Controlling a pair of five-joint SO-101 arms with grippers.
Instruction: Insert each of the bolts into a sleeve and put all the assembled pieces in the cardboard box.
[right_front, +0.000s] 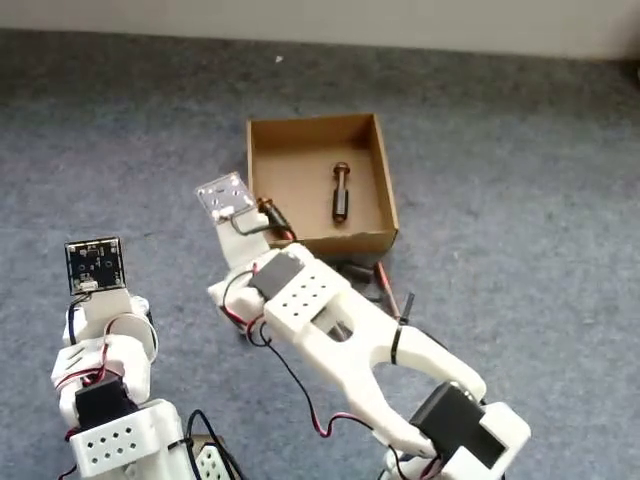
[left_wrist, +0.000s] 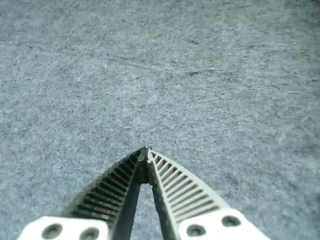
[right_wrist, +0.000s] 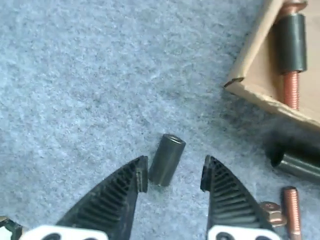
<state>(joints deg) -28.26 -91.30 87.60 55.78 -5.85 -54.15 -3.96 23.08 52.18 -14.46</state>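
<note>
A dark sleeve (right_wrist: 167, 159) lies on the grey carpet between the fingertips of my right gripper (right_wrist: 174, 171), which is open and not touching it. The cardboard box (right_front: 312, 124) stands at the middle back, its corner (right_wrist: 252, 85) just beyond that gripper. Two assembled bolt-in-sleeve pieces lie inside it. A second sleeve (right_wrist: 296, 166) and a copper bolt (right_wrist: 289, 212) lie loose outside the box front, seen in the high view as sleeve (right_front: 357, 270) and bolt (right_front: 384, 279). My left gripper (left_wrist: 146, 154) is shut and empty over bare carpet.
The right arm (right_front: 350, 340) stretches from the front right toward the box and covers the carpet before it. The left arm (right_front: 100, 360) stays at the front left, far from the parts. Open carpet lies left and right of the box.
</note>
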